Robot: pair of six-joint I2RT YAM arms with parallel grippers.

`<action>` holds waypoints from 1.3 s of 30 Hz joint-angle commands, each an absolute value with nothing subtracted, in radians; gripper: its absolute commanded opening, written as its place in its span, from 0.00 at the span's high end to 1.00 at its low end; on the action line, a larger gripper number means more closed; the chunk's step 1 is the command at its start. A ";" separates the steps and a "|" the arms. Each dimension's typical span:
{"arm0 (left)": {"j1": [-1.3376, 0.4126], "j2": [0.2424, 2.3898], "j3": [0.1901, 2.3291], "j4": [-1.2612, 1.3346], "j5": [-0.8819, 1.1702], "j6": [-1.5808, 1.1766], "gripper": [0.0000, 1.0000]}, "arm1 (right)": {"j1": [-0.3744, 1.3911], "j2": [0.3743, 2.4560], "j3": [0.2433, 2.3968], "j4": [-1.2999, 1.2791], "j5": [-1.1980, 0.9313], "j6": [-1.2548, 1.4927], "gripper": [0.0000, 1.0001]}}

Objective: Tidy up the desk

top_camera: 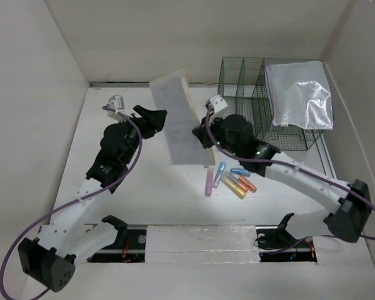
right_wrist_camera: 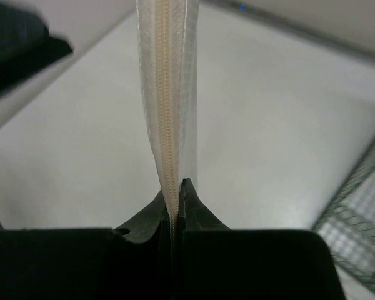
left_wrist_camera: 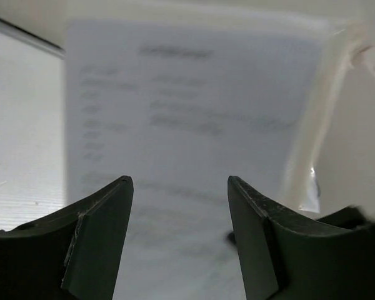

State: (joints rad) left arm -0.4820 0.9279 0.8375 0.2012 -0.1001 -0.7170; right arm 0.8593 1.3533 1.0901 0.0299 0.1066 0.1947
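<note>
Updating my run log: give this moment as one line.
right gripper: shut on zipper edge of translucent zippered plastic document pouch | left gripper: open, facing pouch's flat side

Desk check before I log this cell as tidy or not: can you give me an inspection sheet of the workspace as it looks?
Surface: white desk, matte, no spills seen.
Job's things: zip pouch with a printed sheet inside, held on edge above mid-desk.
Clutter: coloured markers lying loose in a cluster by the right arm.
Grippers: right gripper, fingers shut on the pouch's zip edge; left gripper open, facing the sheet, gripping nothing.
Cables: purple cable loops off the left arm; another runs along the right arm.
Surroundings: white walls; green wire organizer at the far right, silvery foil-like bag draped over it.
</note>
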 commanded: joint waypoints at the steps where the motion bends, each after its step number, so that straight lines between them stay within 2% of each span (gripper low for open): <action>1: -0.477 0.867 0.842 0.219 -0.054 -0.721 0.42 | 0.781 1.207 1.297 -0.230 0.161 0.081 1.00; 5: -0.477 0.818 0.812 0.261 0.056 -0.741 0.42 | 0.574 1.158 1.529 -0.469 0.008 0.029 1.00; 6: -0.477 0.816 0.801 0.271 0.073 -0.747 0.42 | 0.446 1.163 1.583 -0.507 -0.052 0.020 1.00; 9: -0.477 0.830 0.772 0.317 0.141 -0.768 0.43 | 0.223 1.216 1.788 -0.633 -0.347 0.012 1.00; 11: -0.497 0.838 0.744 0.354 0.158 -0.775 0.43 | -0.051 1.287 1.929 -0.687 -0.620 0.018 1.00; 12: -0.497 0.838 0.744 0.354 0.158 -0.775 0.43 | -0.052 1.287 1.930 -0.687 -0.621 0.026 1.00; 13: -0.497 0.838 0.739 0.357 0.163 -0.775 0.43 | -0.166 1.311 1.956 -0.686 -0.766 0.041 1.00; 15: -0.506 0.833 0.726 0.373 0.169 -0.776 0.43 | -0.247 1.379 2.003 -0.641 -0.889 0.108 1.00; 17: -0.506 0.830 0.719 0.382 0.178 -0.778 0.44 | -0.313 1.411 2.005 -0.563 -1.014 0.159 1.00; 23: -0.506 0.831 0.692 0.422 0.218 -0.795 0.44 | -0.410 1.447 2.020 -0.531 -1.143 0.207 1.00; 30: -0.517 0.836 0.690 0.440 0.244 -0.811 0.44 | -0.488 1.436 1.882 -0.508 -1.177 0.213 1.00; 39: -0.517 0.838 0.672 0.469 0.272 -0.834 0.44 | -0.577 1.545 1.772 -0.578 -1.161 0.180 1.00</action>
